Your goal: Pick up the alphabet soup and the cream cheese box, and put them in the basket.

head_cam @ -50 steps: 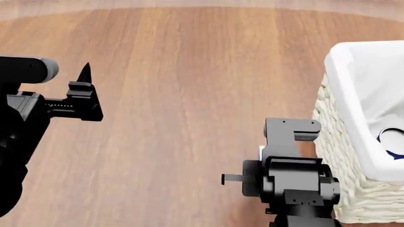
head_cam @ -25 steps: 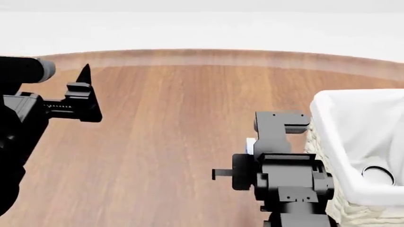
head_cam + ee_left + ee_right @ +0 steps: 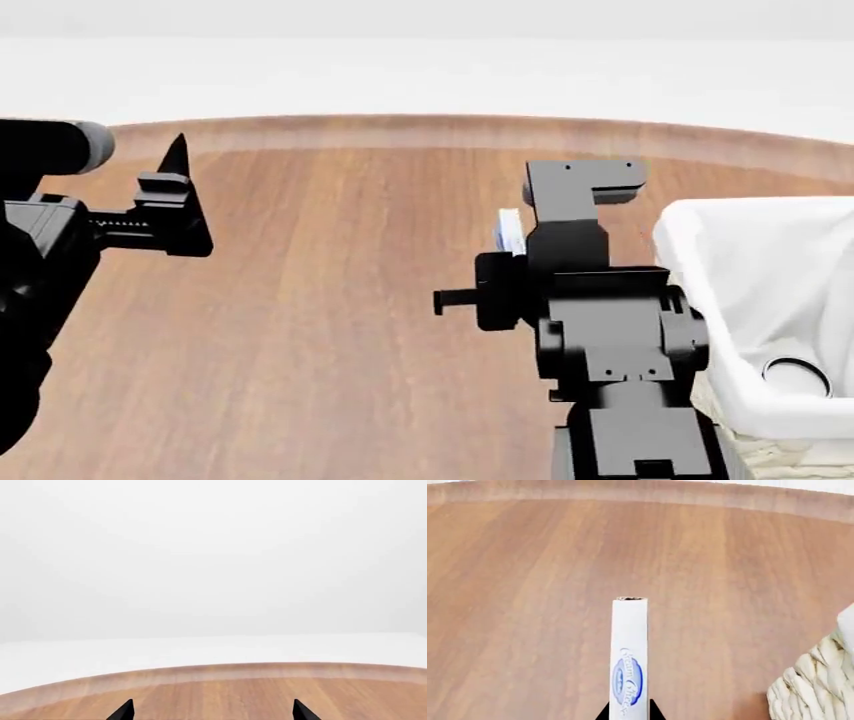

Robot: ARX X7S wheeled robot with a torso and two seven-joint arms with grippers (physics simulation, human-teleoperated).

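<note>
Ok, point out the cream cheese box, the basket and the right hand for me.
cream cheese box (image 3: 629,655): right wrist view, narrow printed edge.
basket (image 3: 694,262): head view, cloth-lined rim.
right hand (image 3: 629,714): right wrist view, between the fingertips holding the box.

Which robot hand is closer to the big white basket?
The right. The right gripper, holding the cream cheese box, is just beside the basket; the left gripper is far across the table.

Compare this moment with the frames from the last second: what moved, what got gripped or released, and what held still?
The right hand has come up off the table and away from the robot, carrying the cream cheese box clamped edge-on; it now rides beside the basket, not yet over it. The head view tilted up too, showing the table's far edge. Nothing was released. The left hand stayed open and idle; a can still lies in the basket.
</note>
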